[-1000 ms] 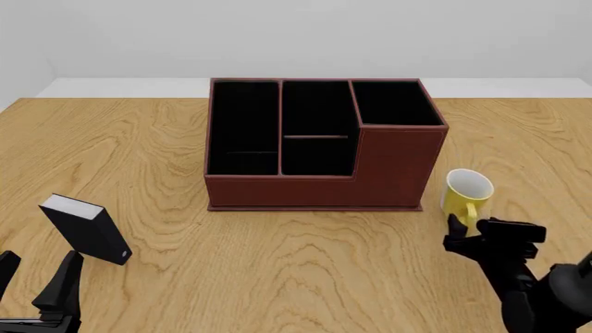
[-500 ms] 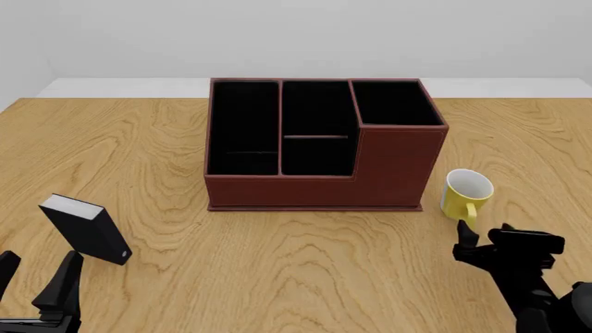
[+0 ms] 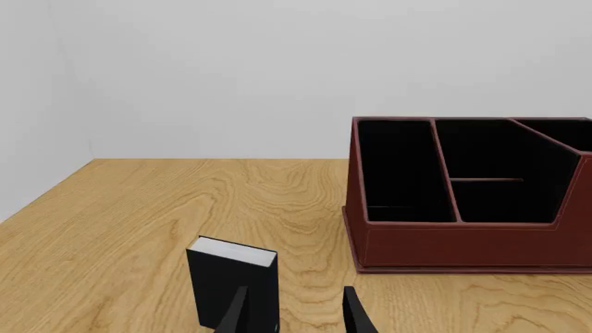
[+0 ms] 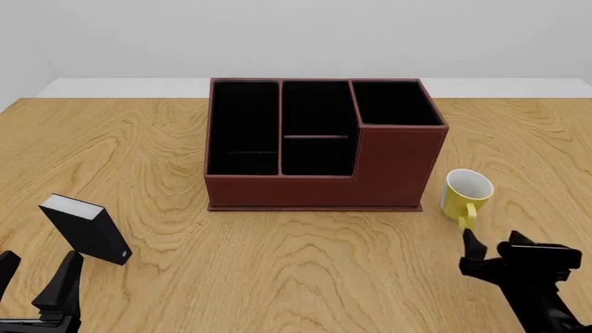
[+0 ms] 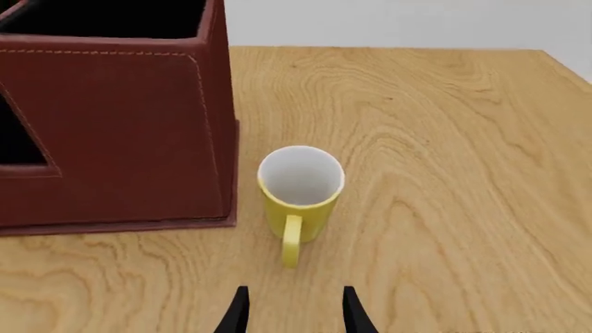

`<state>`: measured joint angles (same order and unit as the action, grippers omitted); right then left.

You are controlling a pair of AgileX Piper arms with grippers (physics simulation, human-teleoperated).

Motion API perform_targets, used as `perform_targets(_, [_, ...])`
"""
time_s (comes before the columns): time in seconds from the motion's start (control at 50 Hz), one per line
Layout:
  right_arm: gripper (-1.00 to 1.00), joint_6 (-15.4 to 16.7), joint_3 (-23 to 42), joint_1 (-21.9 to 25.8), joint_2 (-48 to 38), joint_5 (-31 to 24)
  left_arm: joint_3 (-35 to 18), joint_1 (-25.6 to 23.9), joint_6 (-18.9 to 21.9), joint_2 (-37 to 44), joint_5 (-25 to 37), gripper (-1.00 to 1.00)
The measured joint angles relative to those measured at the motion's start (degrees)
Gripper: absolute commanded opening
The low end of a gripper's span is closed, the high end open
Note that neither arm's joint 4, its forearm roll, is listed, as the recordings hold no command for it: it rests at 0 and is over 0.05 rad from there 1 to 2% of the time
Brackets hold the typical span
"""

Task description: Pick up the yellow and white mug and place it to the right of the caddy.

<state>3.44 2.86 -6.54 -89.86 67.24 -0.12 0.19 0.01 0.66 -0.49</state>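
Note:
The yellow and white mug (image 4: 467,193) stands upright on the table just right of the reddish-brown caddy (image 4: 315,189), with a small gap between them. Its handle points toward the near edge. My right gripper (image 4: 492,251) is open and empty, a little nearer than the handle and not touching it. In the right wrist view the mug (image 5: 301,193) sits beyond the spread fingertips of that gripper (image 5: 294,312), beside the caddy's wall (image 5: 120,139). My left gripper (image 4: 37,277) rests open at the near left corner, holding nothing.
A small black block with a white top (image 4: 87,229) stands near the left gripper; in the left wrist view the block (image 3: 231,277) is just beyond the left gripper (image 3: 294,316). The caddy (image 3: 462,243) lies farther off.
The right gripper has drawn back from the mug's handle toward the near edge and lower in the front view. The mug, caddy, block and left arm have not moved.

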Motion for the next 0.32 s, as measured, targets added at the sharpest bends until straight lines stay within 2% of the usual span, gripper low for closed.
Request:
perform_targets(0.14, [1.0,0.64,-1.28,0.07,4.25,-2.49,0.0,0.0,0.0,0.0,0.0,1.0])
perform_targets(0.32, [1.0,1.54,-2.16,0.24,13.41,-9.93,0.0,0.0,0.0,-0.01,0.0,1.0])
